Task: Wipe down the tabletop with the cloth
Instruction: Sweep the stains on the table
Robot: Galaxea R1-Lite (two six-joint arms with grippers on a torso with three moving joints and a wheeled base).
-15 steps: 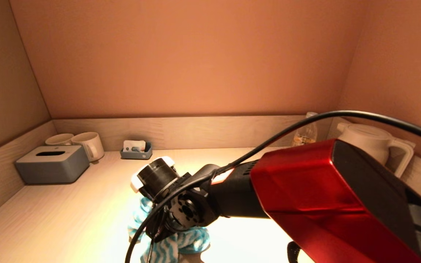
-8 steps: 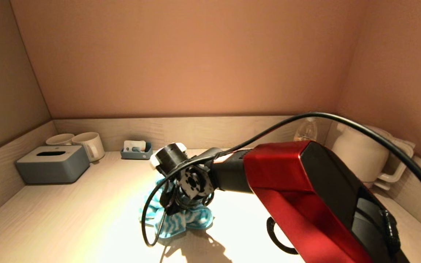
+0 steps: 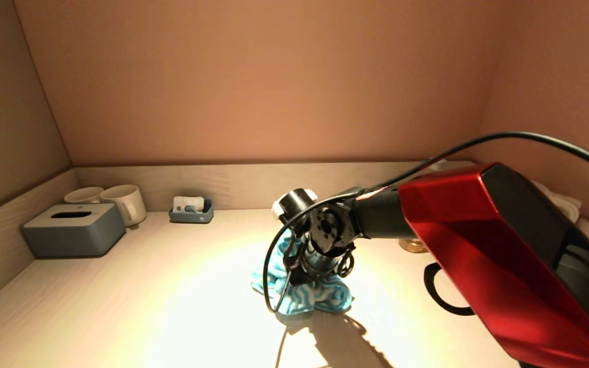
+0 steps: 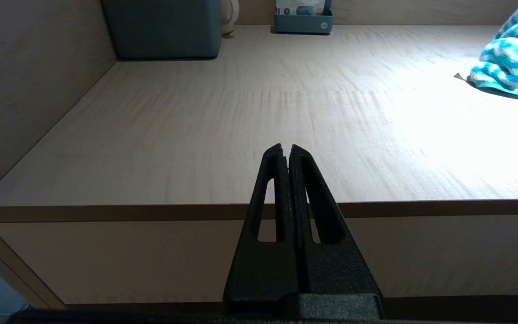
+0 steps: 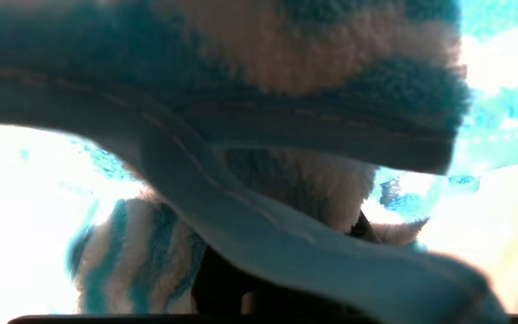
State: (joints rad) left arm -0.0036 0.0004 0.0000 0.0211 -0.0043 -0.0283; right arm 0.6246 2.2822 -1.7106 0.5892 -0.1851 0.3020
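A blue-and-white striped cloth [image 3: 320, 299] lies bunched on the light wooden tabletop [image 3: 120, 296], right of centre. My right gripper [image 3: 311, 271] points down into the bunch and is shut on the cloth. Its fingertips are buried in the folds. In the right wrist view the cloth [image 5: 286, 90] fills nearly everything. My left gripper [image 4: 286, 150] is shut and empty, parked in front of the table's front edge, left of the cloth [image 4: 511, 63].
A grey tissue box [image 3: 73, 229], two white mugs [image 3: 126, 203] and a small blue-grey tray [image 3: 190, 210] stand at the back left. A bottle base [image 3: 412, 246] shows behind my right arm. Walls close in the back and both sides.
My right gripper has dragged the cloth across the tabletop from the near left-centre towards the right and farther back. The left arm has not moved.
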